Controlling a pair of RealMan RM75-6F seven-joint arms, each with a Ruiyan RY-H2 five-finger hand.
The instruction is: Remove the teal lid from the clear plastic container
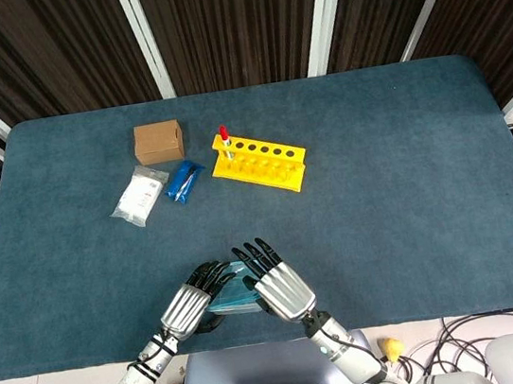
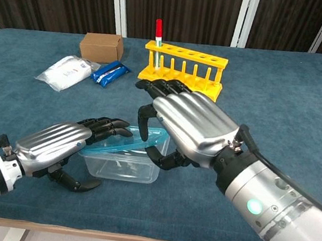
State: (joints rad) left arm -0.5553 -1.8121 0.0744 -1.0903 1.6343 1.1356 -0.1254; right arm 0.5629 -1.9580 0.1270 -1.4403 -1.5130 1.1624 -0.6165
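Low in the centre of the head view, near the table's front edge, the clear rectangular plastic container sits on the dark blue felt-covered table, flanked by both hands. In the chest view the flat teal lid lies tilted across the top of the container, its right end raised and its left end down at the rim.

The right hand arches over the container's right end, its dark fingers hooked at the raised edge of the lid and the thumb curled below; it appears to grip the lid, though the contact itself is hidden behind the palm. The left hand lies over the container's left end with fingers stretched onto the lid's low edge and thumb curled beneath beside the wall, pressing rather than closing around it.

In the upper left of the head view stand a small brown cardboard box, a white plastic packet, a blue foil packet and a yellow plastic test-tube rack holding one red-capped tube at its left end.
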